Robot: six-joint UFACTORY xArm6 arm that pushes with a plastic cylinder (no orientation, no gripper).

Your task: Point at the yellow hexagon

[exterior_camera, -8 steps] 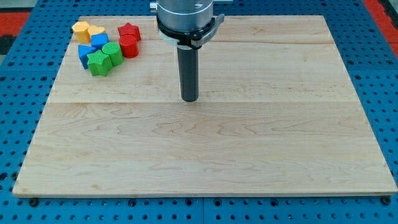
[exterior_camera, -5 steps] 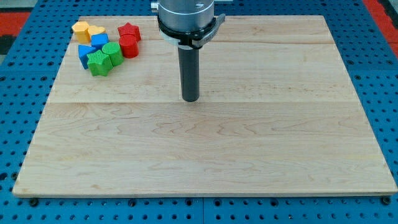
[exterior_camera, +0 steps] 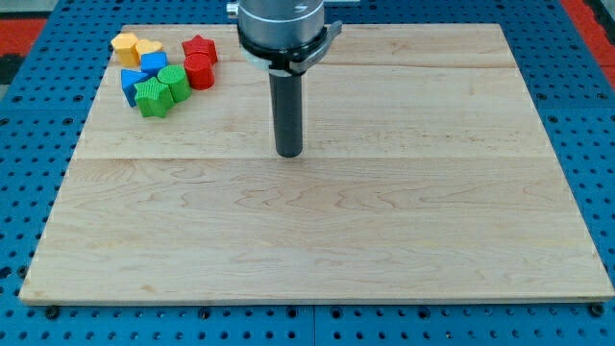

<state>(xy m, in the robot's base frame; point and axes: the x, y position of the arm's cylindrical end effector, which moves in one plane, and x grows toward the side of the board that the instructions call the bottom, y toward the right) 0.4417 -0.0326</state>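
The yellow hexagon [exterior_camera: 124,44] lies at the board's top left corner, at the left end of a cluster of blocks. A second yellow block [exterior_camera: 148,48] touches it on its right. My tip [exterior_camera: 288,154] rests on the wooden board [exterior_camera: 317,231] near the middle, well to the right of and below the cluster. It touches no block.
The cluster also holds a red star [exterior_camera: 200,47], a red cylinder [exterior_camera: 200,71], two blue blocks [exterior_camera: 154,63] [exterior_camera: 134,85] and two green blocks [exterior_camera: 176,83] [exterior_camera: 151,98]. A blue pegboard [exterior_camera: 38,144] surrounds the board.
My tip has shifted slightly to the view's left. The blocks have not moved.
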